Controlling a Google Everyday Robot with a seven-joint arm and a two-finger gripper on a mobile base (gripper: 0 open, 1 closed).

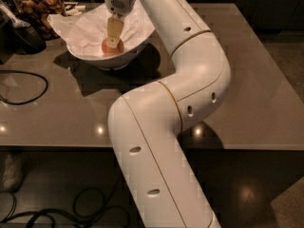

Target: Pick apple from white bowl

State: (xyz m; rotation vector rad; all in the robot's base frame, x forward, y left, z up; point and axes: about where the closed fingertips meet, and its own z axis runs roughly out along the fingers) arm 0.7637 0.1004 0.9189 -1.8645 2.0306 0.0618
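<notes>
The white bowl (137, 42) stands at the back left of the grey table, lined with crumpled white paper (83, 30). The small orange-red apple (117, 49) lies at the bottom of the bowl. My gripper (112, 41) reaches down into the bowl from above, at the end of the large white arm (190, 65). Its tip is right at the apple and covers the apple's top. Only the lower part of the apple shows.
A jar of brown snacks (35, 4) and a black object (23, 34) stand left of the bowl. A black cable (28, 91) loops on the table's left side. The table's front edge (57, 147) is near; more cables (57, 213) lie on the floor.
</notes>
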